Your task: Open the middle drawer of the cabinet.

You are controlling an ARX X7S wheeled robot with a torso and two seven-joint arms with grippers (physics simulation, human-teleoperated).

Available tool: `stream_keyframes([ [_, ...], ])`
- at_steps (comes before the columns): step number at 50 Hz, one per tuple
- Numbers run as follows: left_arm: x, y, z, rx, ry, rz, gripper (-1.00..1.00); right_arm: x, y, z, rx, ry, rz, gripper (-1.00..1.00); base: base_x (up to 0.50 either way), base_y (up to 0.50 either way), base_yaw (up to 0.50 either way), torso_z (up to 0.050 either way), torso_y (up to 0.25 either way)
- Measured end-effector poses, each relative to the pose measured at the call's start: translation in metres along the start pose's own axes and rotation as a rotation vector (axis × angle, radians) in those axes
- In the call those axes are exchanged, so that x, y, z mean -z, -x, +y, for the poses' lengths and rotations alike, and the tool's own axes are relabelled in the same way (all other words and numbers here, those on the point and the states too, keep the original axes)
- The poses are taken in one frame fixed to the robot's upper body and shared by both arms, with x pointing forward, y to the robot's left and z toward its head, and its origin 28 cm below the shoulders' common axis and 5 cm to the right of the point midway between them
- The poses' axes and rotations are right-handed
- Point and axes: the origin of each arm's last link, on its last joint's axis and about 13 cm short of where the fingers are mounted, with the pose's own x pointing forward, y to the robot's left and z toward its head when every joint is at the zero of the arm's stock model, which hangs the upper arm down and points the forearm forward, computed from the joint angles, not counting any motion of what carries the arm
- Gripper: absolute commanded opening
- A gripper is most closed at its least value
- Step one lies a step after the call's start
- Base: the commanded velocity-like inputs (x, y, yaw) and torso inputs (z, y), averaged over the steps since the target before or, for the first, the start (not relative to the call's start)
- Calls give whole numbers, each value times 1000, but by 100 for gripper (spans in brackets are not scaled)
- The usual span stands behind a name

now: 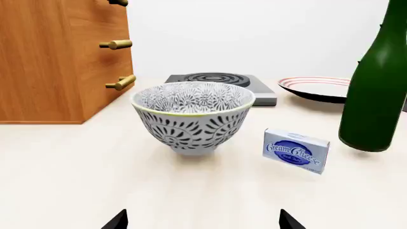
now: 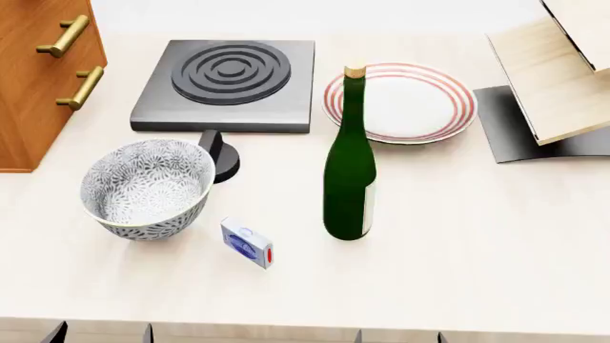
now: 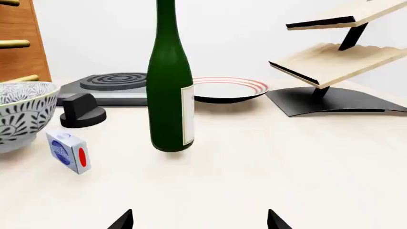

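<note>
The orange-brown cabinet (image 2: 28, 93) stands at the table's far left, its front facing the stove plate; it also shows in the left wrist view (image 1: 45, 57). Three brass handles show there, and the middle drawer's handle (image 1: 116, 44) is the centre one. All drawers look shut. In the head view only two handles show, the upper of them (image 2: 64, 36) likely the middle drawer's. My left gripper (image 1: 203, 222) is open and empty, low at the table's near edge, well short of the cabinet. My right gripper (image 3: 198, 220) is open and empty at the near edge too.
A patterned bowl (image 2: 145, 187) sits between my left gripper and the cabinet, a cream cheese box to its right. A green bottle (image 2: 349, 168) stands mid-table. Behind are a stove plate (image 2: 227, 75) with a black knob (image 2: 221, 153), a striped plate (image 2: 412, 101) and a pale wooden rack (image 2: 558, 71).
</note>
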Motion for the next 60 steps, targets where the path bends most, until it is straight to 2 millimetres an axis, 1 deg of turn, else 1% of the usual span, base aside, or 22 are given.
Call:
stream_keyframes([
  [23,-5,-1,0,-24,-13,-18,100,0,-1,1,-3,-10,-9,100,0,0,0,0,0],
  [24,2,-5,-4,-88,-135,45,100,7,-4,3,67,69,55,100,0,0,0,0,0],
  [25,5,-4,-4,-85,-124,59,100,8,-3,3,62,60,61,100,0,0,0,0,0],
  [40,-7,-1,1,-58,-58,16,100,2,-1,1,17,13,-2,100,0,0,0,0,0],
  [44,-13,-1,2,-61,-50,6,100,-4,0,0,18,12,-24,100,0,0,0,0,0],
  [49,-26,-1,3,-66,-50,-24,100,-19,0,-1,17,41,-70,100,0,0,0,0,0],
  [54,-43,0,3,-60,-61,-73,100,-39,1,-1,20,70,-122,100,0,0,0,0,0],
  [60,-69,4,0,-48,-69,-147,100,-67,5,0,27,87,-191,100,0,0,0,0,0],
])
